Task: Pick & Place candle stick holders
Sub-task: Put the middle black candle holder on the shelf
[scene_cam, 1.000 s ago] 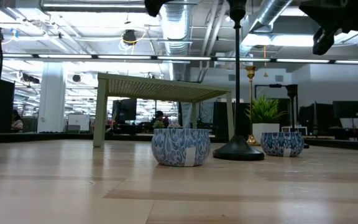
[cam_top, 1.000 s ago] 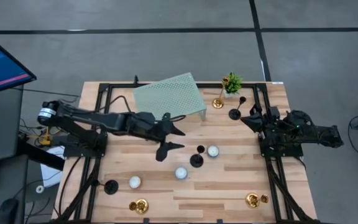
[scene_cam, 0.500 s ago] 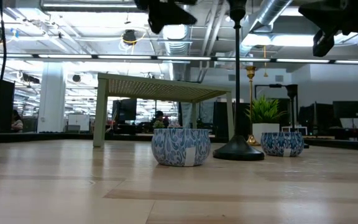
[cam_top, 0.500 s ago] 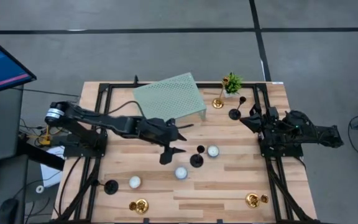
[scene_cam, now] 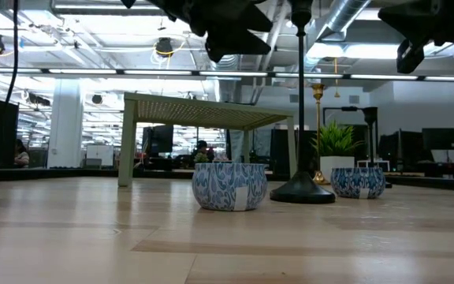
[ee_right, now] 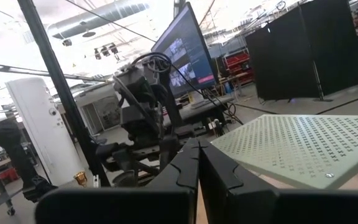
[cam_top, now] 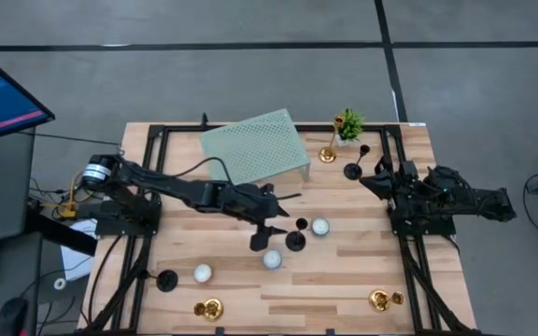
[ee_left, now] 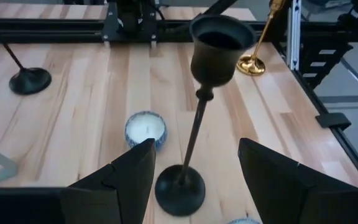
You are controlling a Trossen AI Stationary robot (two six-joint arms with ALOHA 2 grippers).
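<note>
Since a second ago my left arm has reached further right across the table, and the left gripper [cam_top: 276,222] now hangs just left of the black holder [cam_top: 295,240] at mid-table, its fingers [ee_left: 124,176] spread apart with nothing between them. From the left wrist I see that holder dead ahead: slim stem upright, cup [ee_left: 219,45] high, disc base [ee_left: 179,190] flat on the wood, sitting in the gap between my two fingers but not yet touched. A tealight [ee_left: 145,129] stands just beyond and to one side of the base, and another [cam_top: 272,259] lies close on the near side, so I have little room to swing. To do this well, I judge I should keep the stem centred between the fingers, ease forward until it is well inside, and close low on the stem rather than near the cup, since a slim, top-heavy piece like this will likely tip if I nudge it high. I would close slowly and lift straight up before carrying it anywhere. The right gripper [cam_top: 374,182] waits at the far right of the table with its fingers pressed together, next to another black holder [cam_top: 352,171] and the tall gold one [cam_top: 328,155] by the plant [cam_top: 348,123]. The mesh stand [cam_top: 254,147] sits slightly left of centre; where the holder should go I cannot tell.
</note>
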